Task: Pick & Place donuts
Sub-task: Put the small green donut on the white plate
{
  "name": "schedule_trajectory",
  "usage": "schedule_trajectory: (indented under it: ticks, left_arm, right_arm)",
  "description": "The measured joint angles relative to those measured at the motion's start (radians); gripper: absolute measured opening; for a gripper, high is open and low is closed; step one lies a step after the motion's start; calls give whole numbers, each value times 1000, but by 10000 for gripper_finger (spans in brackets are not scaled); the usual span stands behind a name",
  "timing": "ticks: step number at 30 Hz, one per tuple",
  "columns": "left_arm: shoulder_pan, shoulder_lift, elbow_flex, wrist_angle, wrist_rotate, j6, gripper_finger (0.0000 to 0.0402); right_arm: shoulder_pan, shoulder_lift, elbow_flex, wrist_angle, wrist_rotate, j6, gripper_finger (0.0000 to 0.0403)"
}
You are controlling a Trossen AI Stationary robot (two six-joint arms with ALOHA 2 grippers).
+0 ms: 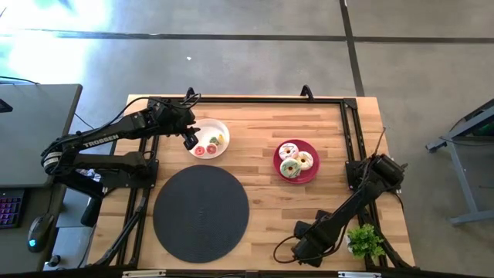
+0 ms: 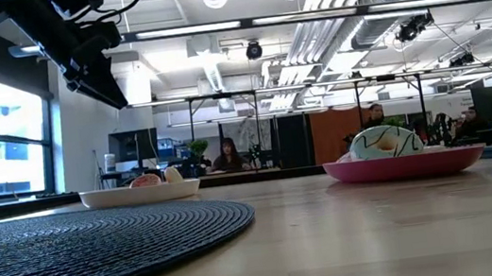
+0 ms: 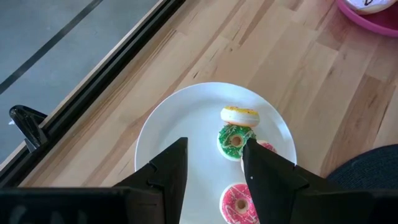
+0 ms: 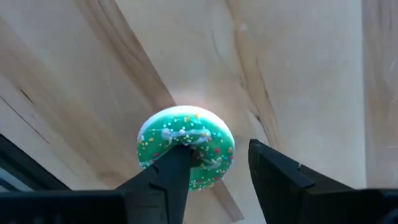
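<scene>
A: Pincer on the left (image 1: 189, 140) first — where does it hang?

B: Above the near-left rim of the white plate (image 1: 218, 129), fingers spread with bare plate showing between them. It grips nothing.

A: What lies on that plate?

B: Small donuts, bunched toward its near side: a yellow-iced donut (image 3: 239, 115), a green donut (image 3: 234, 140) touching it, and a pink donut (image 3: 239, 202) nearer the pincer. The plate's far-left part is bare, and it sits close to the black rail along the desk's (image 1: 262, 123) far edge.

A: And toward the middle?

B: A round dark mat (image 1: 201, 213) fills the near-left part of the desk, its edge apart from the white plate. Open wood runs between the mat and the red plate (image 1: 312, 171), which carries three larger iced donuts (image 1: 295, 160) pressed together.

A: The right side?

B: The right pincer (image 1: 302, 249) is down near the desk's front edge, just beside a small potted plant (image 1: 365, 241). Its fingers are spread around a green sprinkled donut (image 4: 185, 146), one finger over the ring's hole, the other clear of its rim.
</scene>
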Motion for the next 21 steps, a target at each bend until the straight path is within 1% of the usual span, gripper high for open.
schedule_trajectory:
  ticks: [4, 7, 10, 14, 15, 16, 18, 21]
  left_arm:
    - [0, 0, 0, 0, 0, 0, 147]
    - [0, 0, 0, 0, 0, 0, 147]
    - [0, 0, 0, 0, 0, 0, 147]
    - [0, 0, 0, 0, 0, 0, 147]
    - [0, 0, 0, 0, 0, 0, 147]
    - [0, 0, 0, 0, 0, 0, 147]
    - [0, 0, 0, 0, 0, 0, 147]
    - [0, 0, 0, 0, 0, 0, 147]
  right_arm:
    - [-8, 0, 0, 0, 14, -13, 140]
    - [-17, 0, 0, 0, 0, -26, 122]
    - [-29, -5, 0, 1, -17, -30, 88]
    - [-59, -40, 0, 1, -23, -43, 21]
    - [-67, -52, 0, 1, -13, -56, 13]
    - [-76, -63, 0, 7, 13, -73, 10]
    - [-96, -82, 0, 8, 99, -124, 18]
    - [-145, -100, 0, 16, 320, -254, 29]
